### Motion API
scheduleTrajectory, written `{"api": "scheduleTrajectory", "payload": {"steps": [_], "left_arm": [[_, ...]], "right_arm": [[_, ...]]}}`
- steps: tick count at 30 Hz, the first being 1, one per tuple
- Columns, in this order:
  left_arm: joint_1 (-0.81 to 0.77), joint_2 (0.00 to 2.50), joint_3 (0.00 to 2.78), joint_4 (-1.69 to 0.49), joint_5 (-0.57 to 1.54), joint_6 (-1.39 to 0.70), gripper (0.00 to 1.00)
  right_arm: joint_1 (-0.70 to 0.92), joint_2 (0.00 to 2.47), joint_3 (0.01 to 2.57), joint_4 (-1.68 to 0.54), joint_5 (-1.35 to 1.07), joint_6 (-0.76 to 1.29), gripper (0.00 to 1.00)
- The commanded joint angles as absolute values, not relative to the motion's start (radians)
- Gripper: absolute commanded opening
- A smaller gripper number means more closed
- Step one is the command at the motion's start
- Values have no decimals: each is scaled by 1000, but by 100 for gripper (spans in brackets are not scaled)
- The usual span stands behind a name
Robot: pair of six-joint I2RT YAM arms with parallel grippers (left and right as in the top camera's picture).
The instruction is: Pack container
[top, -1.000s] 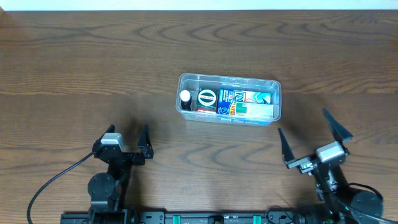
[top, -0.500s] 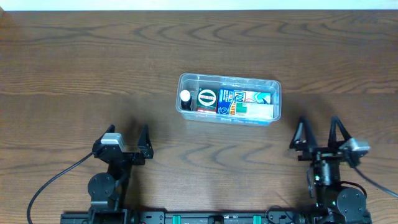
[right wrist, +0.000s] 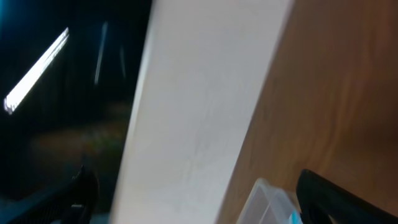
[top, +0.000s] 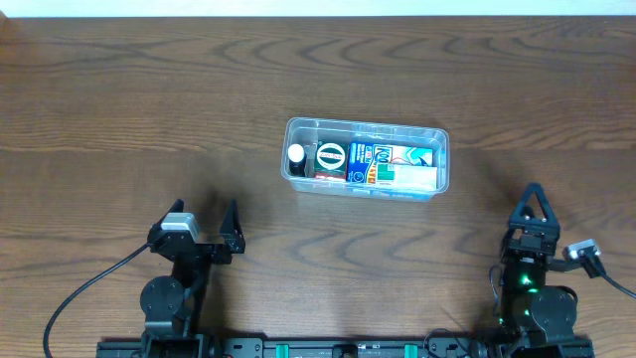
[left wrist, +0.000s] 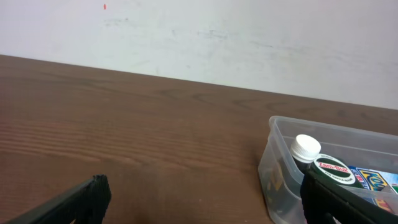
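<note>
At the near edge of the desk (top: 99,99), the left tool (top: 204,216) sat nearer than the container (top: 288,164) and off to its left, well apart from it. Its two dark fingers (left wrist: 81,200) were spread wide and held nothing. A black cable (top: 84,288) trailed from that arm's wrist, farther left of the container. The right tool (top: 534,199) stood nearer than the container and off to its right, also well apart. From overhead it was turned edge-on, so its fingers overlapped. Its own wrist view, tilted hard over, showed the two fingers at opposite edges of the frame, wide and empty, with a corner of the container low between them. A green light (top: 525,281) glowed on that arm's body. Beyond both tools, the container, a clear shallow tub with rounded corners, rested flat on the brown wood-grain desk. At its left end a small bottle (top: 296,154) with a white cap stood upright. Just beside the bottle lay a dark item (top: 330,156) bearing a round white label with red lettering. To the right of that, a blue, white and green printed packet (top: 393,164) filled the rest of the tub. Farther than the container, the desk ran on to a white wall (left wrist: 217,31).
</note>
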State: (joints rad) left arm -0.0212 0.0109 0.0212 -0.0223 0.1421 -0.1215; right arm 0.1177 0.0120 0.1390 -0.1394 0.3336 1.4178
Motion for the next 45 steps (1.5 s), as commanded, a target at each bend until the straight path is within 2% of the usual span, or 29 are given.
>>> {"api": "scheduleTrajectory", "payload": {"steps": [1, 8, 16, 24, 31, 35, 45], "left_arm": [[-15, 4, 4, -56, 146, -101, 98], [-15, 4, 4, -56, 146, -101, 98], [-15, 4, 4, -56, 146, -101, 98], [-15, 4, 4, -56, 146, -101, 98], [-15, 4, 4, -56, 146, -101, 98], [-15, 4, 4, -56, 146, -101, 98], [-15, 4, 4, -56, 146, -101, 98]], "right_arm": [[97, 6, 134, -176, 371, 1751, 99], [97, 6, 134, -214, 361, 2052, 99], [99, 6, 134, -236, 375, 2027, 99], [98, 6, 134, -479, 125, 1978, 99], [98, 6, 134, -475, 93, 1816, 99], [98, 6, 134, -463, 155, 1748, 99], [98, 6, 134, -318, 144, 963, 99]]}}
